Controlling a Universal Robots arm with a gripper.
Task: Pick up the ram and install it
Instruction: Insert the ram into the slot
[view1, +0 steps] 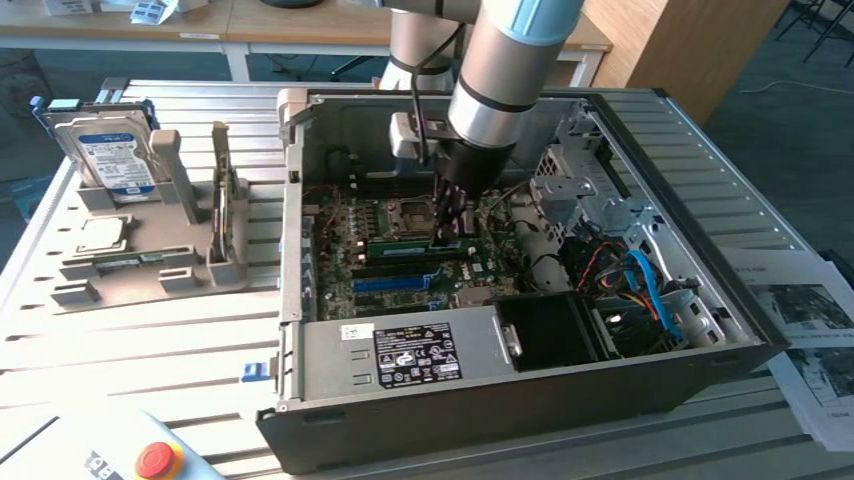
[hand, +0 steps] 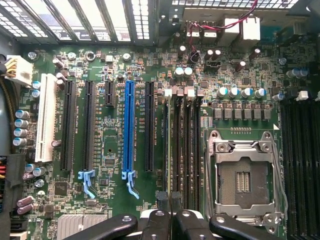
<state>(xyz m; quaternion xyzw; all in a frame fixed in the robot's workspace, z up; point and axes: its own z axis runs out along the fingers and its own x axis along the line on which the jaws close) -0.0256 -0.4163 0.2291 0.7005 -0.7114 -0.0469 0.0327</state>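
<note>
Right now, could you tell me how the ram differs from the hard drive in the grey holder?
The ram is a slim green stick; the hard drive is a broad silver block with a blue and white label. The ram sits inside the computer case, with the gripper closed on it; the hard drive stands untouched in the grey holder outside, on the exterior view's left. Both stand on edge.

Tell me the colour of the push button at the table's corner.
The button is red; exterior view.

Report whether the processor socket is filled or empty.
Empty: the processor socket shows bare contacts inside its metal frame, no chip seated.
</note>
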